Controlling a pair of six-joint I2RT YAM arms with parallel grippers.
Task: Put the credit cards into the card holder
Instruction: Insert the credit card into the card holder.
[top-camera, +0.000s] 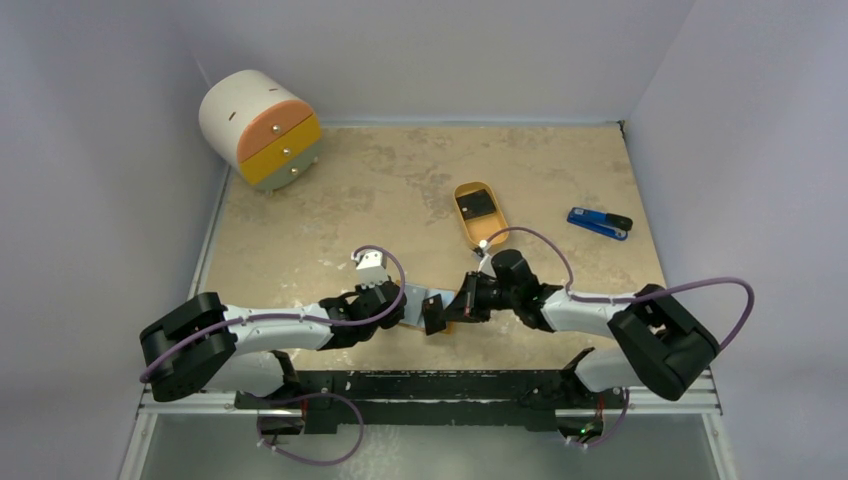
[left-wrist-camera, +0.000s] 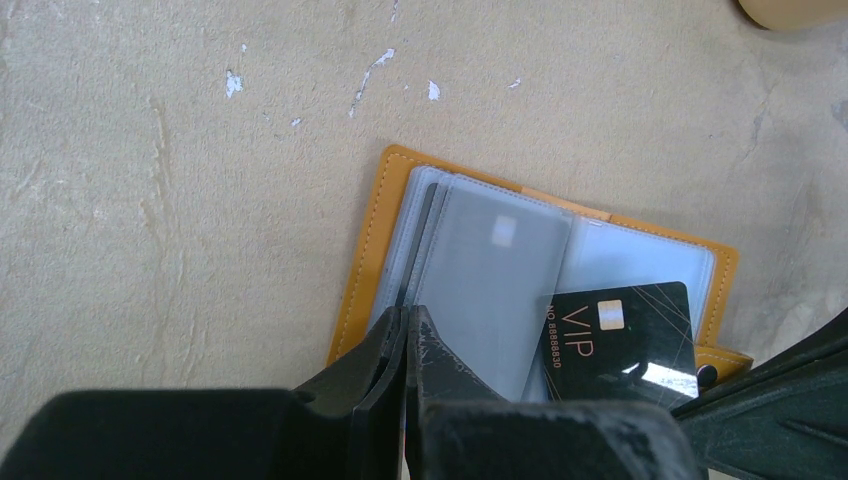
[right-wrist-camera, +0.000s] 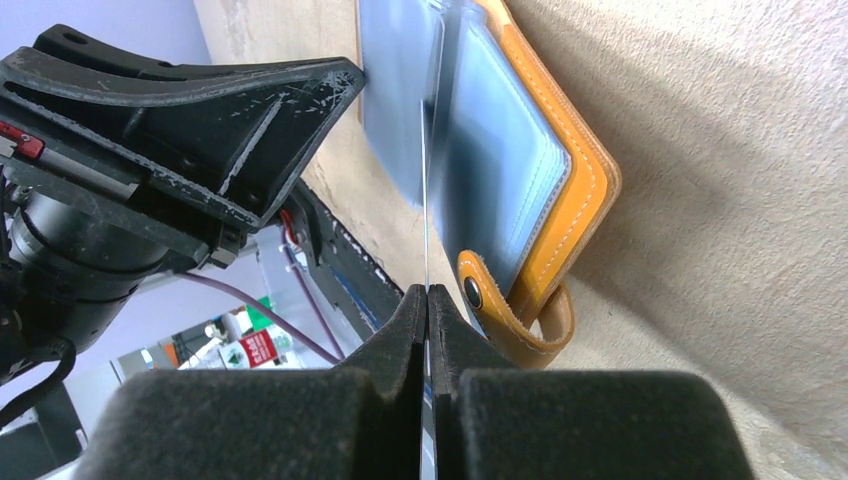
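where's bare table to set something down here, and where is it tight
Widest bare patch: between the drawer unit and the orange tray. Another runs along the left side, beyond the left gripper. A small one lies behind the blue gadget. Crowded: near centre, where it and the right gripper are shut on the card holder and a credit card.
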